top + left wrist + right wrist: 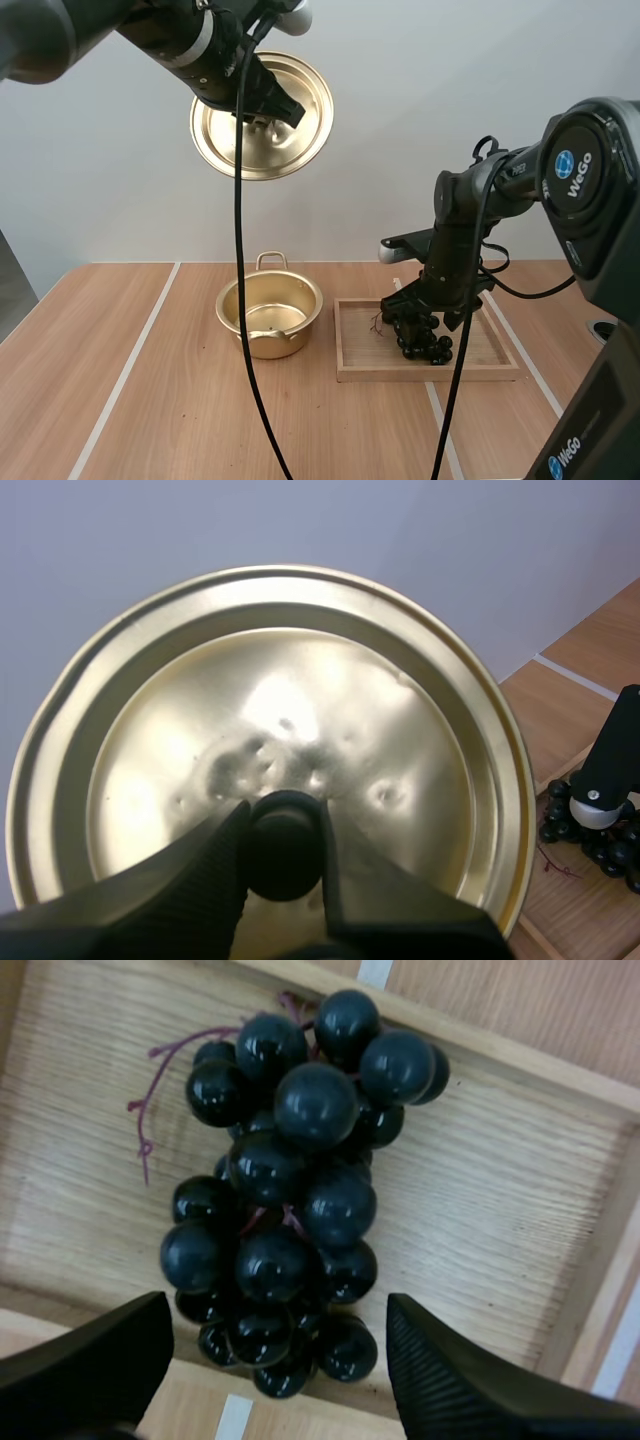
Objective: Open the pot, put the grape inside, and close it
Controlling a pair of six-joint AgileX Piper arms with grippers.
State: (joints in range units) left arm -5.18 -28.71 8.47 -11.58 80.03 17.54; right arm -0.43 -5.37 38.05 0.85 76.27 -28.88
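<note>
A gold pot (269,312) stands open on the table, left of the wooden tray (428,372). My left gripper (268,113) is raised high above the table, shut on the black knob (283,844) of the gold lid (263,116), which hangs tilted on edge. The lid (270,740) shows its dented face in the left wrist view. A bunch of dark grapes (425,340) lies in the tray. My right gripper (420,318) is down over the grapes (290,1190), open, its fingers (470,1380) standing wide on either side of the bunch.
White tape lines (130,365) run across the wooden table. The tray's raised rim (480,1045) surrounds the grapes. A purple stem (165,1070) trails from the bunch onto the tray floor.
</note>
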